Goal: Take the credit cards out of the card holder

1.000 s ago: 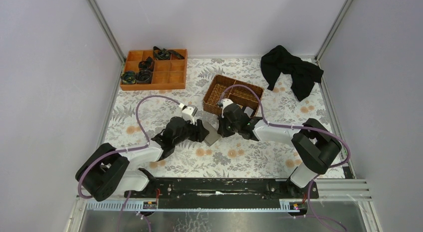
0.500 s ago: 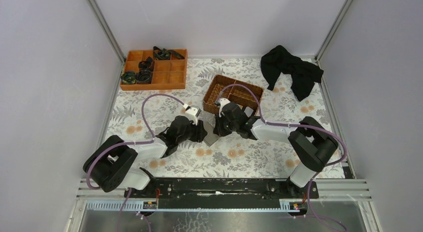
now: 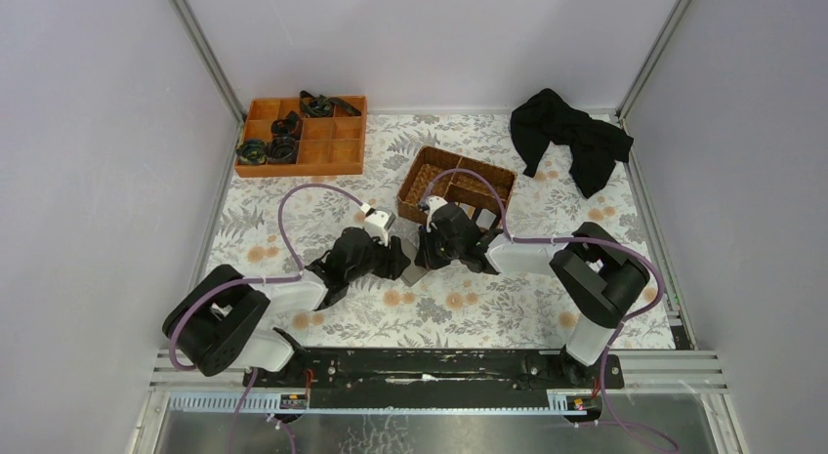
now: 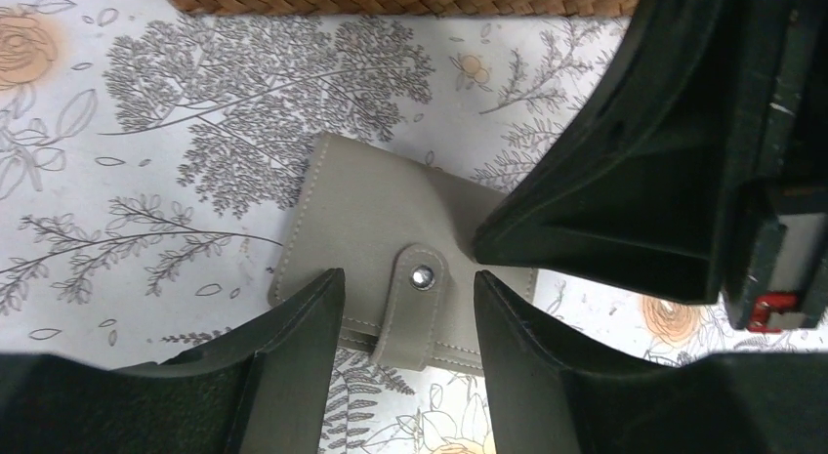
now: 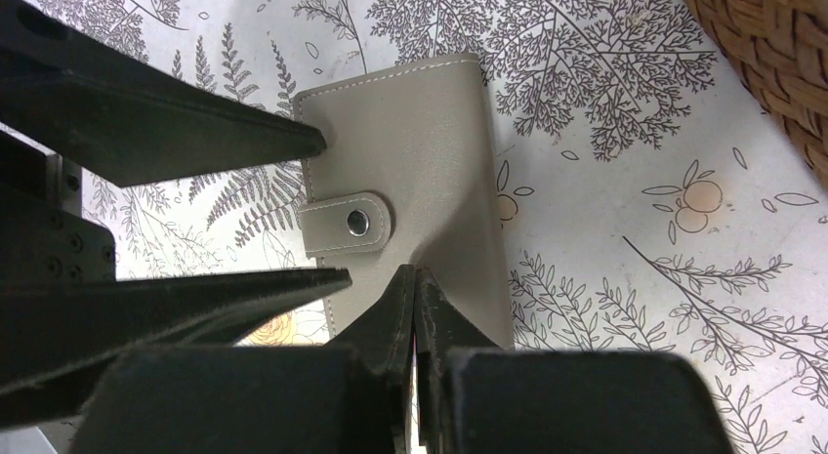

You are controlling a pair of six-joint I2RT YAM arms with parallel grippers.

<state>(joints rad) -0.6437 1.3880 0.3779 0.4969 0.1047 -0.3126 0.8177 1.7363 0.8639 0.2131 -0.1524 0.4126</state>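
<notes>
Nearest, flat on the floral cloth between the arms: the card holder, snapped shut by its strap. Over the last second, the right wrist drawn in tighter above it, with less of the holder left uncovered from overhead. Means a set-up for unsnapping, nothing more (no credit cards out, none even showing). From the left wrist: left gripper spread, one finger each side of the strap, not pinching it. From the right wrist alone: right gripper pressed together, tips on the holder's face just beside the snap — pinning it, apparently. Beyond, the wicker basket; farthest — and plain only from overhead — orange tray and black cloth.
</notes>
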